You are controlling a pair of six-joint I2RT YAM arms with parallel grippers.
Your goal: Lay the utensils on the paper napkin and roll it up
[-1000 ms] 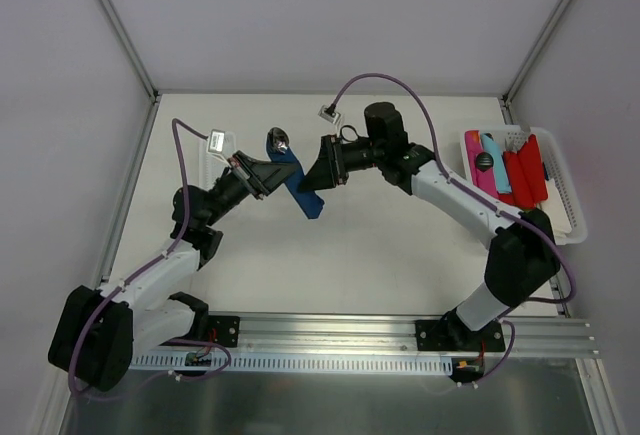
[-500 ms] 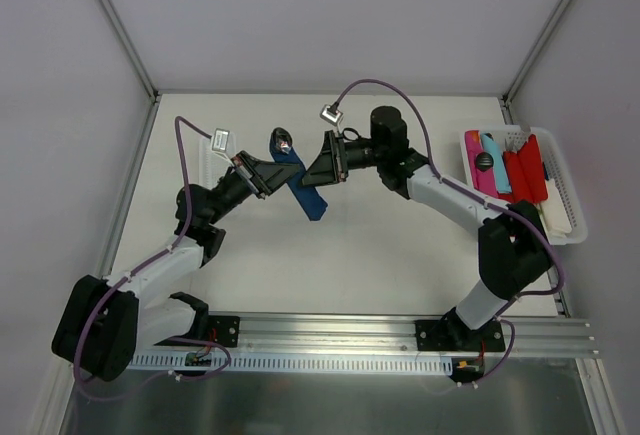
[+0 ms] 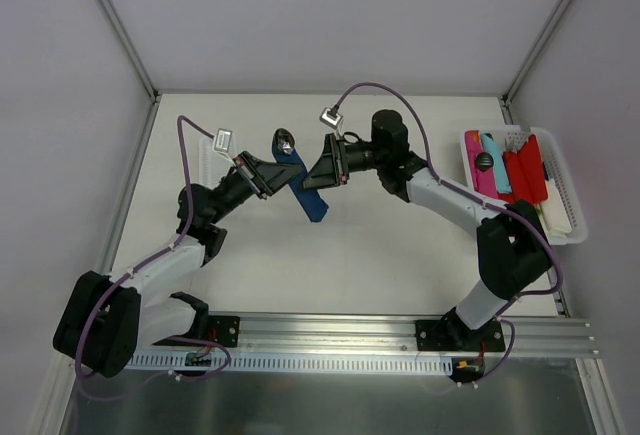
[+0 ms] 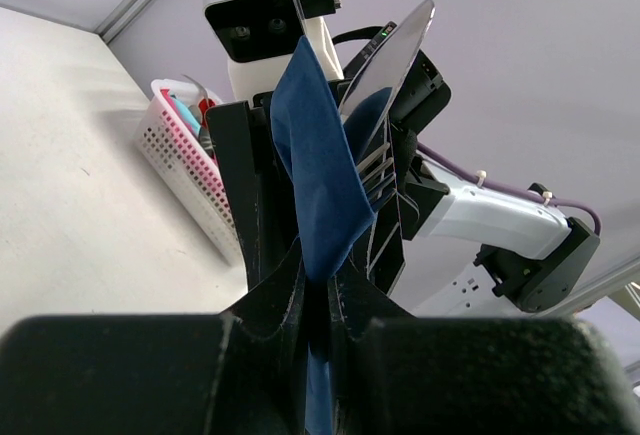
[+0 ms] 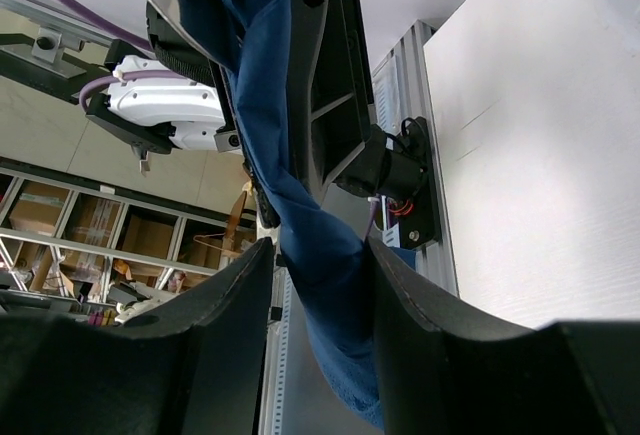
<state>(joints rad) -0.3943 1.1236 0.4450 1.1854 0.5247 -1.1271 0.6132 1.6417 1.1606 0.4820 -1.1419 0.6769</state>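
Observation:
The paper napkin [image 3: 314, 205], dark navy, is rolled into a narrow strip and held in the air over the table's middle. A shiny silver spoon [image 3: 282, 139] sticks out of its upper end. My left gripper [image 3: 277, 176] is shut on the roll from the left. In the left wrist view the napkin [image 4: 320, 175] rises from the closed jaws of this gripper [image 4: 318, 290], with the spoon bowl [image 4: 392, 50] behind it. My right gripper [image 3: 309, 182] holds the roll from the right. In the right wrist view the napkin [image 5: 312, 245] fills the gap of this gripper [image 5: 320, 260].
A white basket [image 3: 563, 217] stands at the table's right edge and holds red, pink and turquoise plastic pieces [image 3: 503, 167]. It also shows in the left wrist view [image 4: 180, 170]. The two arms face each other closely over the table's middle.
The right wrist has shifted slightly down and right in the top view. The left gripper and the rolled napkin have stayed almost in place.

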